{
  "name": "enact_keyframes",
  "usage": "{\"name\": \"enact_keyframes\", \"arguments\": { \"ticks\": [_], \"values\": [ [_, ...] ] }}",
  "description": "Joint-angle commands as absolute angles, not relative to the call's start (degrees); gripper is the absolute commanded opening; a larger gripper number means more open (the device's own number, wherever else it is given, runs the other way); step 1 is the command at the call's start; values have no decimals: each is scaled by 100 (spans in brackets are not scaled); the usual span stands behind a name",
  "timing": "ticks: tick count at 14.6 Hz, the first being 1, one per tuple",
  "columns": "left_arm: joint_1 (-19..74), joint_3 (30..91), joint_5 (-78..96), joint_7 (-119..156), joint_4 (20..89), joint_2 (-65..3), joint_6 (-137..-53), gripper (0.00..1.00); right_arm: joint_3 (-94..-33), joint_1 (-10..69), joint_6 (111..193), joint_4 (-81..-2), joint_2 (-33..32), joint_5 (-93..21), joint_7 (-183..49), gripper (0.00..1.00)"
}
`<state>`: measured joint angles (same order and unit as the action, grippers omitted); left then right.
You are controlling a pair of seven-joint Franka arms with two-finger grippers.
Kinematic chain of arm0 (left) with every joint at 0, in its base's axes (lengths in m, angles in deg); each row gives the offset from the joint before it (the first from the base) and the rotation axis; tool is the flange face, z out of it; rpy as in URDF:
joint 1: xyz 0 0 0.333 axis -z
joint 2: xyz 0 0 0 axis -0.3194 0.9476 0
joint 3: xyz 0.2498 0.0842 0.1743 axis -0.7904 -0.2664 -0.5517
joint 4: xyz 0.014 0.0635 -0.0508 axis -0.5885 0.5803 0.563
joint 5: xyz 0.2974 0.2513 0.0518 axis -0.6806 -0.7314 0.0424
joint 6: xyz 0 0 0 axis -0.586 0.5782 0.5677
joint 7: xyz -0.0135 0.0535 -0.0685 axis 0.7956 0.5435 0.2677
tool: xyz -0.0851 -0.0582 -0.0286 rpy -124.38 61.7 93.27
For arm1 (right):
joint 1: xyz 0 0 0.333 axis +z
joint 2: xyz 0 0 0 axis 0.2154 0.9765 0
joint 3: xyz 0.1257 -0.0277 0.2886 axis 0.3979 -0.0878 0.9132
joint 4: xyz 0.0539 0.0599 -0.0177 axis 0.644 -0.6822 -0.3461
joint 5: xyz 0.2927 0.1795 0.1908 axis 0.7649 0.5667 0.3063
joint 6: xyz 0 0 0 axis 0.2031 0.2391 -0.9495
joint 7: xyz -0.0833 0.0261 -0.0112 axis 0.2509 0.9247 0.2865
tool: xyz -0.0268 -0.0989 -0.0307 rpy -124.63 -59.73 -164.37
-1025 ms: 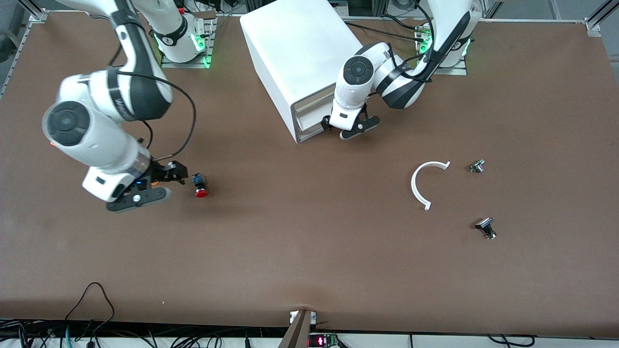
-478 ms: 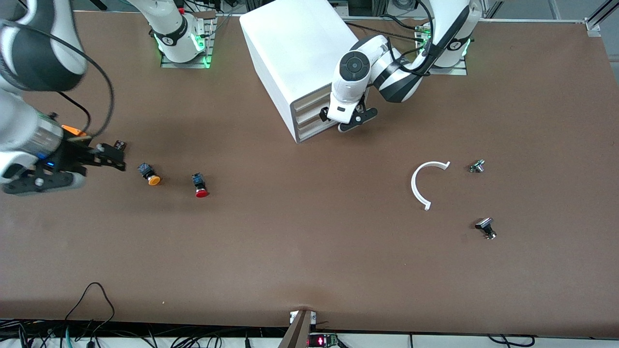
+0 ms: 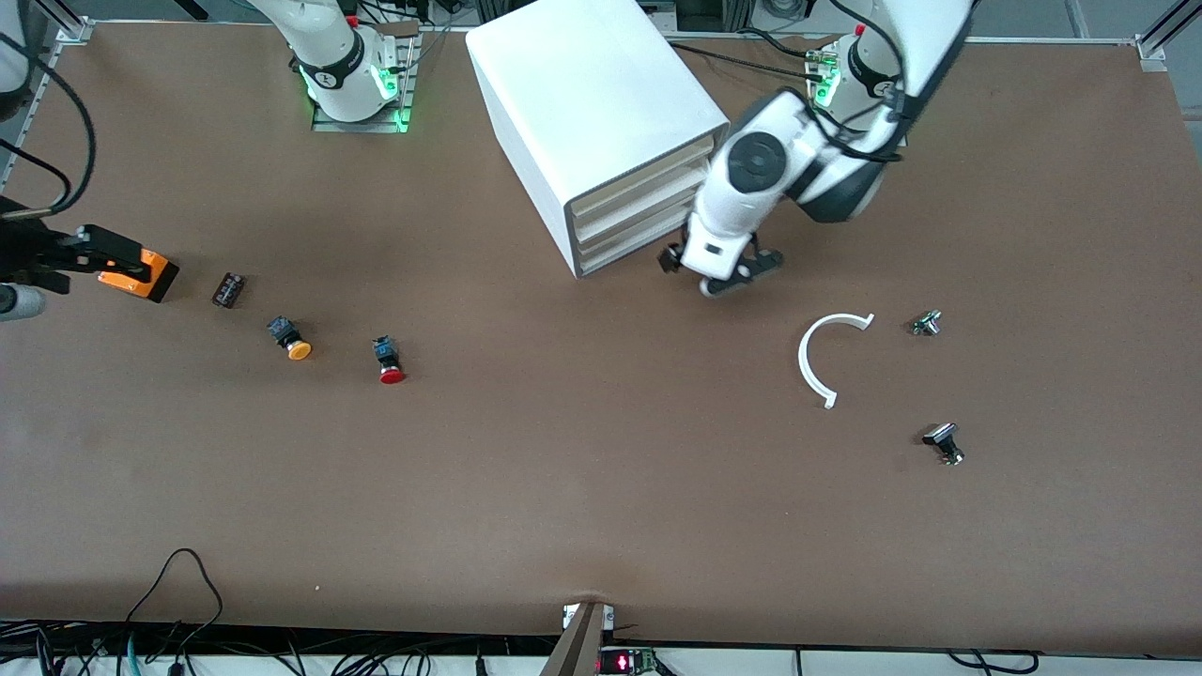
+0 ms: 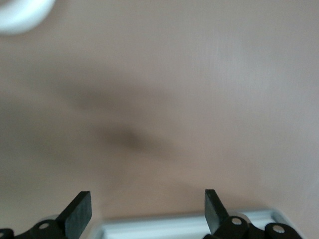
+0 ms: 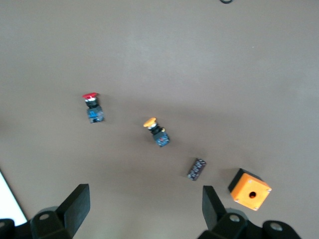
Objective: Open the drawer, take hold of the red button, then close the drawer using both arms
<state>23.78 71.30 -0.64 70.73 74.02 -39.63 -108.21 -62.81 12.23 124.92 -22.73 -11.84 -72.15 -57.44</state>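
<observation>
Brown was the bench [image 3: 601, 488], and it carried everything we saw. The biggest thing on it was the white cabinet [image 3: 592, 103], standing between the two arm bases. Its three cream drawers were all pushed in, and the lowest drawer [image 3: 627, 252] sat flush with the two above it.

The left pincer [image 3: 721, 274] hung just in front of the cabinet, at the corner toward the left arm's end, low over the bench and touching nothing. In the left wrist view its two fingers [image 4: 77, 213] stood wide apart with bare bench and the cabinet's edge between them. The right pincer [image 3: 38, 258] was at the right arm's end of the bench, at the edge of the front view. In the right wrist view its fingers [image 5: 75, 206] were also spread and held nothing.

Near it lay an orange box [image 3: 139, 274], then a small dark block [image 3: 228, 289], then a yellow-capped button [image 3: 290, 340].

The button [image 3: 388, 361] with the red cap lay on its side on the open bench, beside the yellow one and well apart from the cabinet.
</observation>
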Motion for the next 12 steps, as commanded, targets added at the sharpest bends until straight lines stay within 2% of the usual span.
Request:
{"name": "enact_keyframes", "arguments": {
  "ticks": [1, 8, 12],
  "values": [
    [2197, 6751, 7, 5798, 7042, -4288, -10237, 100, -6326, 1209, 12345, -2122, -1130, -7188, -5417, 100],
    [1792, 5723, -11, 3827, 5891, -5105, -8181, 100, -6247, 1358, 12107, -2122, -1156, -7346, -4979, 100],
    [1897, 5117, -20, 2999, 5608, -5677, -7652, 100, -6422, 1481, 12186, -2114, -1209, -7382, -5285, 100]
  ]
}}
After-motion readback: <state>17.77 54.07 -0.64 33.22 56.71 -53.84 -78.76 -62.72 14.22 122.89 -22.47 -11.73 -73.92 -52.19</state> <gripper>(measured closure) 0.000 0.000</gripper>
